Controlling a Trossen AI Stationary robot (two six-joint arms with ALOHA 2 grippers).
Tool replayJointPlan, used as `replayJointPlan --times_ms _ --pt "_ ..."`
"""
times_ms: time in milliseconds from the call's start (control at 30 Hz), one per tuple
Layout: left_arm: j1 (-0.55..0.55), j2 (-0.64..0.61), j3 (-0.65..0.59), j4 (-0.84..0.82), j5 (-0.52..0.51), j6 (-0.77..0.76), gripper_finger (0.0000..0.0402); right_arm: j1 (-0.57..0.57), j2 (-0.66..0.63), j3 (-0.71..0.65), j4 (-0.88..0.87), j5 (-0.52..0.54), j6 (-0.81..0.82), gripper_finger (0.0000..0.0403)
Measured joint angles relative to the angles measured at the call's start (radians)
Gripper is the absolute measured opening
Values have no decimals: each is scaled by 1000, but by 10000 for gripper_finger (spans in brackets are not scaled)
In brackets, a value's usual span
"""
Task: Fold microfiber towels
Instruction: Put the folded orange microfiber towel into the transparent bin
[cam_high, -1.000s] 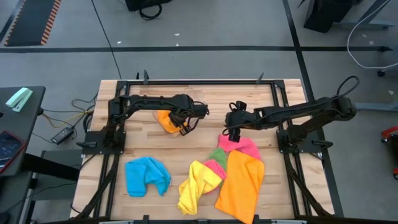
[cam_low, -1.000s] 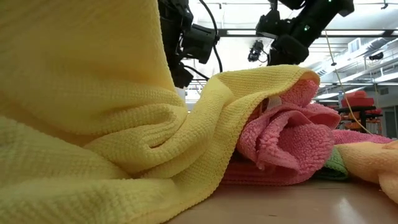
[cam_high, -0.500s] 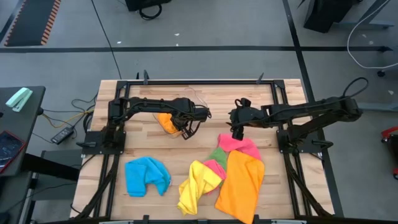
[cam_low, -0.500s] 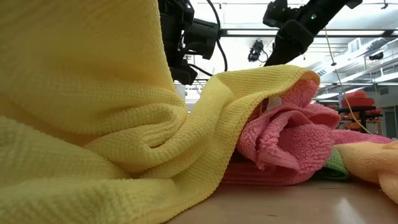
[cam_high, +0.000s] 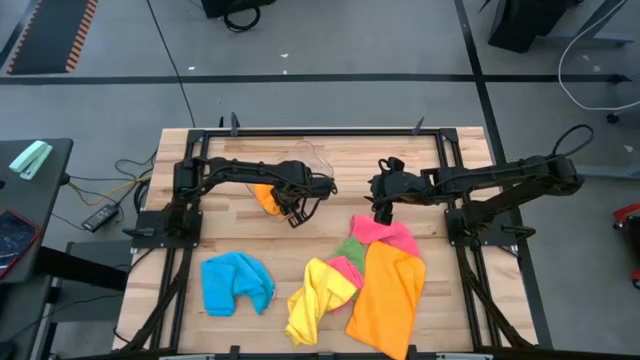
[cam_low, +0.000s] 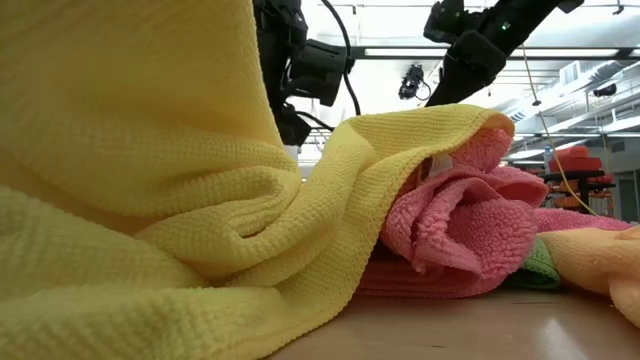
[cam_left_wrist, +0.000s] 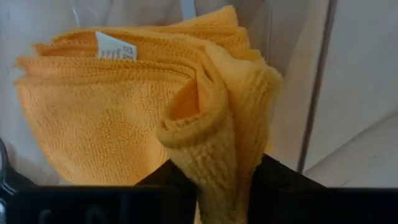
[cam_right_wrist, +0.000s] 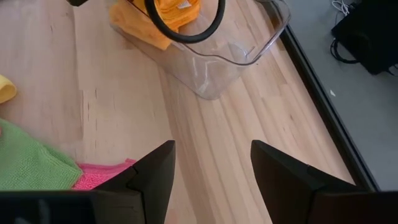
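A folded orange towel (cam_left_wrist: 118, 106) with a white label lies in the clear tub (cam_right_wrist: 214, 71) at the table's far left-centre. My left gripper (cam_high: 296, 207) stands over it, pointing down, part open around a raised fold of it. My right gripper (cam_right_wrist: 211, 165) hangs open above bare wood, just beyond the pink towel (cam_high: 395, 234). That pink towel lies in a pile with a green towel (cam_high: 350, 250), a yellow towel (cam_high: 318, 295) and a larger orange towel (cam_high: 388, 295). A blue towel (cam_high: 236, 283) lies crumpled near the front left. My left gripper (cam_left_wrist: 214, 173) has a raised fold at one edge of the orange towel (cam_left_wrist: 208, 146) between its two fingers. The fingers come from above and point down. The fold stands up slack and rolled, in several layers. The rest of the towel lies flat in the tub.
In the low view the yellow towel (cam_low: 150, 200) fills the foreground, with the pink one (cam_low: 460, 220) beside it. A black frame rail (cam_high: 320, 131) runs round the tabletop. Bare wood lies between the tub and the pile.
My right gripper has risen a little above the pink towel and stayed open. The towels on the table lie as before.
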Motion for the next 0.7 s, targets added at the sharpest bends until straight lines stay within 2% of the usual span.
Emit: replayJointPlan --times_ms 233,433,567,700 --pt "-32 -3 32 10 -2 90 152 0 0 0 1 0 0 218" --pt "-54 -3 130 -60 -10 127 194 0 0 0 1 0 0 218" --pt "-58 -3 174 -119 -21 173 207 0 1 0 1 0 0 218" --pt "-56 -4 178 -157 -62 218 203 0 1 0 2 0 0 218"
